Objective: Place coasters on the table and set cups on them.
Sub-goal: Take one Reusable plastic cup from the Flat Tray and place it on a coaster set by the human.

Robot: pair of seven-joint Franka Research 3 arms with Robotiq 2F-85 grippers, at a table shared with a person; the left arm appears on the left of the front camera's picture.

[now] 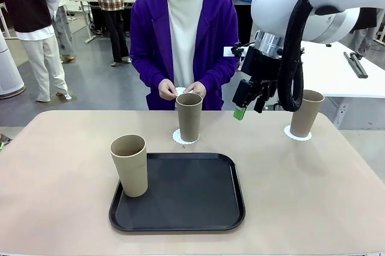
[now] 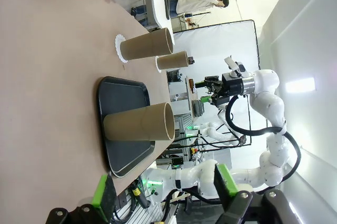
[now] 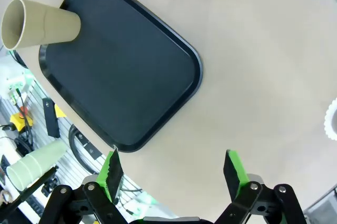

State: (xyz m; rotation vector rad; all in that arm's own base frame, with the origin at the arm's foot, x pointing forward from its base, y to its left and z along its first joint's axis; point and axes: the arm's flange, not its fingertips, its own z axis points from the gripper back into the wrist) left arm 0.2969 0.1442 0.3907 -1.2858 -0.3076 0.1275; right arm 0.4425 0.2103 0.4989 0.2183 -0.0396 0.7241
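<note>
Three cups are being placed here by reference to the tray (image 1: pixel 186 190). The first cup (image 1: pixel 189 116) is standing on a coaster (image 1: pixel 180 137) just beyond the tray's far edge. The second cup (image 1: pixel 305 113) is standing on another coaster (image 1: pixel 298 136) well beyond its far right corner. The third cup (image 1: pixel 129 164) is standing at the tray's left edge with no coaster under it.

A last coaster (image 1: pixel 180 91) is being held in the person's hands (image 1: pixel 167 89) beyond the tray, off the counter (image 1: pixel 60 166). The right end effector (image 1: pixel 249 109) is hanging released above the counter past the tray's far right corner, grasping nothing. The left end effector (image 2: pixel 163 184) is likewise released and is being pointed toward the tray.

Tipping is being judged the main risk: the third cup is tall and narrow-based and is sitting close to the tray's rim, so a glancing finger could topple it. The paper coaster could also be dragged or creased if the cup is set down off centre.

All three cups are appearing empty where their mouths are showing. The tray is carrying the third cup, with the rest of its surface bare.
</note>
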